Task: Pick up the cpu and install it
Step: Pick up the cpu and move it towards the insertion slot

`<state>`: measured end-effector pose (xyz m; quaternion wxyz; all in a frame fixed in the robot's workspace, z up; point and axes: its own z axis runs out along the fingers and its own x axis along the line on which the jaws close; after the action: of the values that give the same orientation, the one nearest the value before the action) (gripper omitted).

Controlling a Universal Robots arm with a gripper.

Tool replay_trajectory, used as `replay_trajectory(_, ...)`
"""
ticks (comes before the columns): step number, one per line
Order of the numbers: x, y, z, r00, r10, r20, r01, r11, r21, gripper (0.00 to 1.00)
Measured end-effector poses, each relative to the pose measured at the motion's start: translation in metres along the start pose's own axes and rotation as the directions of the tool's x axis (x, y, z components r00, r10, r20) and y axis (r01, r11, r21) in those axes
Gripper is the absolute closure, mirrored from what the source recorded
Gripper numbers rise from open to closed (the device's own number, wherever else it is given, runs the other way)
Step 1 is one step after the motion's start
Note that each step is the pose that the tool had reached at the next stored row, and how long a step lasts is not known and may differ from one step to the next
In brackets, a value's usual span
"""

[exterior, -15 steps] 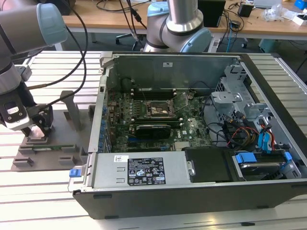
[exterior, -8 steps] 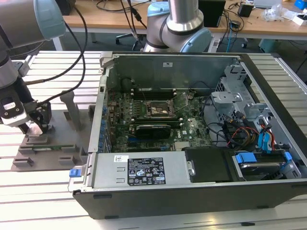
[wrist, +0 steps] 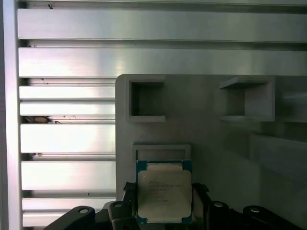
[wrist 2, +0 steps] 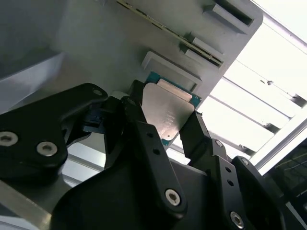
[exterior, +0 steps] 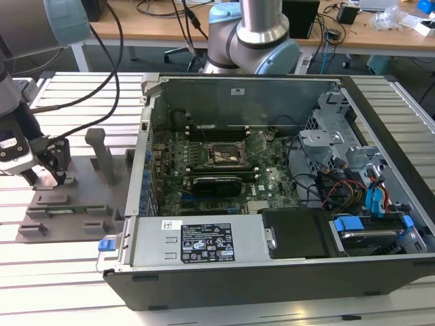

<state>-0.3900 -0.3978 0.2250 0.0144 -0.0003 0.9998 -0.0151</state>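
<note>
The jaws are closed on the cpu (wrist 2: pixel 168 112), one black finger (wrist 2: pixel 144 139) pressed against each of two opposite edges, so the chip sits squarely between them with its silvery top facing the camera in both wrist views (wrist: pixel 164 194). Whether it is clear of the surface beneath cannot be told. Just beyond the jaws lies a shallow raised frame (wrist: pixel 162 152) on the grey fixture plate (wrist: pixel 206 134), with two square pockets (wrist: pixel 146 99) further out. The plate rests on the slatted aluminium worktop (wrist: pixel 67 139). Well apart from the jaws, toward the exterior view's right, the open computer case (exterior: pixel 272 272) shows its motherboard socket (exterior: pixel 228 155).
</note>
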Motion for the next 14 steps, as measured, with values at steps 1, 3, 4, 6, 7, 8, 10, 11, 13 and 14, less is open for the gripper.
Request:
replay_trajectory(1,-0.0001,-0.0001,-0.0022,1.0,0.0,0.0,0.0,1.0,0.0,0.45)
replay_trajectory(3,-0.0002,-0.0002,-0.0079,1.0,0.0,0.0,0.0,1.0,0.0,0.45)
replay_trajectory(4,-0.0003,-0.0003,-0.0098,1.0,0.0,0.0,0.0,1.0,0.0,0.45)
replay_trajectory(6,-0.0004,-0.0004,-0.0131,1.0,0.0,0.0,0.0,1.0,0.0,0.45)
replay_trajectory(7,-0.0005,-0.0005,-0.0159,1.0,0.0,0.0,0.0,1.0,0.0,0.45)
replay_trajectory(8,-0.0005,-0.0005,-0.0176,1.0,0.0,0.0001,0.0,1.0,-0.0001,0.45)
replay_trajectory(10,-0.0007,-0.0007,-0.0226,1.0,0.0,0.0,0.0,1.0,0.0,0.45)
replay_trajectory(11,-0.0007,-0.0007,-0.0243,1.0,0.0,0.0,0.0,1.0,0.0,0.45)
replay_trajectory(13,-0.0008,-0.0008,-0.0282,1.0,0.0,0.0,0.0,1.0,0.0,0.45)
replay_trajectory(14,-0.0009,-0.0009,-0.0299,1.0,0.0,0.0,0.0,1.0,0.0,0.45)
